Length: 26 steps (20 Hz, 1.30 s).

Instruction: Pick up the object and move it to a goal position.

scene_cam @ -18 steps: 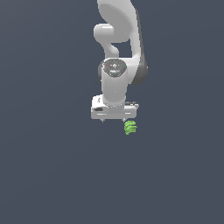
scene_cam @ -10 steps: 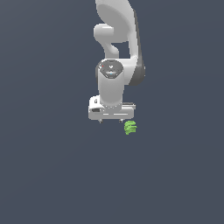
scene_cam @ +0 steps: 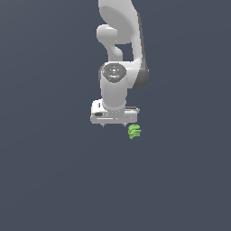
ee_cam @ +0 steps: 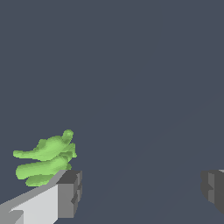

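- My gripper (scene_cam: 114, 125) hangs with its jaws spread wide — on the wrist view the two grey pads (ee_cam: 70, 192) stand far apart, with only bare floor between them; nothing held.
- Above it I see the white arm (scene_cam: 119, 54) rising out of frame.
- Around it just the plain dark grey floor (scene_cam: 54, 180) — I see nothing blocking the way.
- The green object (scene_cam: 134, 131) sits just off the gripper toward the exterior view's right, slightly below it.
- On the wrist view the object (ee_cam: 46, 157) lies outside one pad, not between the two.
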{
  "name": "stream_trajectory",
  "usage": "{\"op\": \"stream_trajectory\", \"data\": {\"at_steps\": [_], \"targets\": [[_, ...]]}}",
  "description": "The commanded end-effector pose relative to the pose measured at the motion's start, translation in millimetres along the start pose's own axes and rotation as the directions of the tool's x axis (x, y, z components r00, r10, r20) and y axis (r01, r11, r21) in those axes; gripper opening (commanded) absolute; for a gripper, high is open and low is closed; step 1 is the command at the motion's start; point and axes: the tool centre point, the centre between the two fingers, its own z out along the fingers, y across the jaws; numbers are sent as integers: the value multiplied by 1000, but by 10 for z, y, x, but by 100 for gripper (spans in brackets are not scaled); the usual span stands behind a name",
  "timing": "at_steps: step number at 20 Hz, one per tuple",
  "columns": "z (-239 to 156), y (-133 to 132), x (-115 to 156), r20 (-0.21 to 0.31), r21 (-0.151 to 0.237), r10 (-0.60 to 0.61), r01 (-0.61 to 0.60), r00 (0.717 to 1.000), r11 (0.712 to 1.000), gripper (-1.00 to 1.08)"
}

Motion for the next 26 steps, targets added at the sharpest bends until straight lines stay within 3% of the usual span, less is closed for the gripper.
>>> {"op": "stream_trajectory", "data": {"at_steps": [1, 13, 26], "targets": [[55, -122, -11, -3, 0, -17, 17, 1000, 1000, 100], [449, -1041, -190, -32, 4, -146, 146, 989, 989, 100], [652, -1137, -220, -34, 6, -159, 160, 987, 987, 100]]}}
